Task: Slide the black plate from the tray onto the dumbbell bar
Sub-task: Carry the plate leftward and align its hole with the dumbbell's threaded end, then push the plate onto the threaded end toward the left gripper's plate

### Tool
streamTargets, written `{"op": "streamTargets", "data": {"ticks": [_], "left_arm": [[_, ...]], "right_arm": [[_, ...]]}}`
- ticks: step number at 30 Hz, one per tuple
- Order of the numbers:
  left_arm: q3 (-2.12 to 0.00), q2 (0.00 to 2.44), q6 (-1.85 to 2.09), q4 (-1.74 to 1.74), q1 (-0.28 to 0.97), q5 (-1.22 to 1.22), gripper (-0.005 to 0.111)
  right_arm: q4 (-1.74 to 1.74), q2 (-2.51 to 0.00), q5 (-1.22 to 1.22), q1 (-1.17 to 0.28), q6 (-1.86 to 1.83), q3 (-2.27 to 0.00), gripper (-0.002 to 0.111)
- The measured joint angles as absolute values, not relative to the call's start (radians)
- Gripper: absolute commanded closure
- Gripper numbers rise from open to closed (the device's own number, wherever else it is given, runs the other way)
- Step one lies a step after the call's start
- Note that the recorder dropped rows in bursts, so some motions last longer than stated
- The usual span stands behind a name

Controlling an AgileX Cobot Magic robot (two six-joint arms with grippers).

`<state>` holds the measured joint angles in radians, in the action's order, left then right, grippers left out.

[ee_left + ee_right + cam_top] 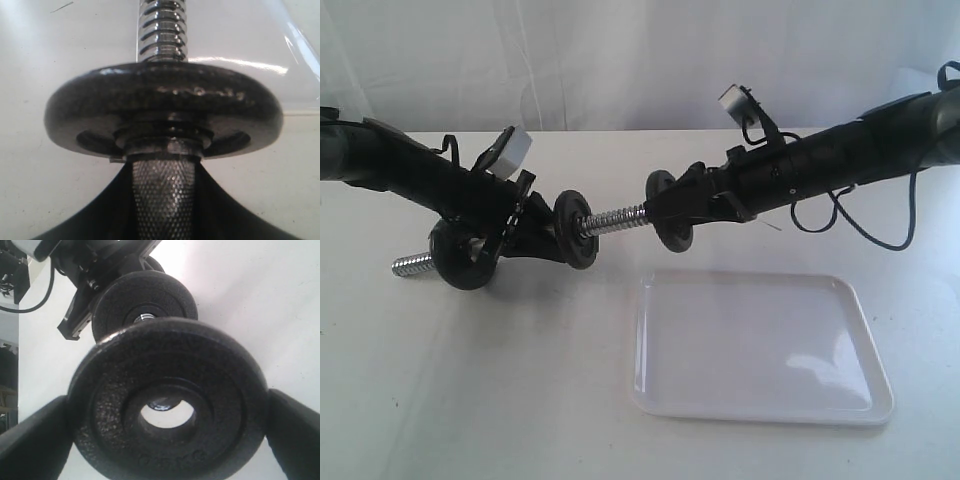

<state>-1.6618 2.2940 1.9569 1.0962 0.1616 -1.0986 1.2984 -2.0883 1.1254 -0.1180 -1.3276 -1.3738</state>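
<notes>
My right gripper (695,205) is shut on the black plate (676,238), holding it on edge above the table by its rim. In the right wrist view the plate (167,365) fills the space between both fingers (30,440). The dumbbell bar (615,218) is held level by my left gripper (520,235), which is shut on its knurled middle (162,200). The bar's threaded right tip (165,404) shows through the upper part of the plate's hole. I cannot tell if it has entered. The white tray (760,345) holds nothing.
Two other black discs sit on the bar: one (575,230) just right of my left gripper, also in the left wrist view (162,110), and one (460,255) near the bar's left threaded end (415,263). A black cable (865,225) hangs under the right arm.
</notes>
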Motion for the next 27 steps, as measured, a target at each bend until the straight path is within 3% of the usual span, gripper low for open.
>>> {"op": "streamTargets", "data": {"ticks": [27], "left_arm": [[-1.658, 2.294, 1.957, 1.081, 0.153, -1.114, 0.107]], "right_arm": [[1.336, -2.103, 1.139, -0.141, -1.394, -1.385, 0.108]]}}
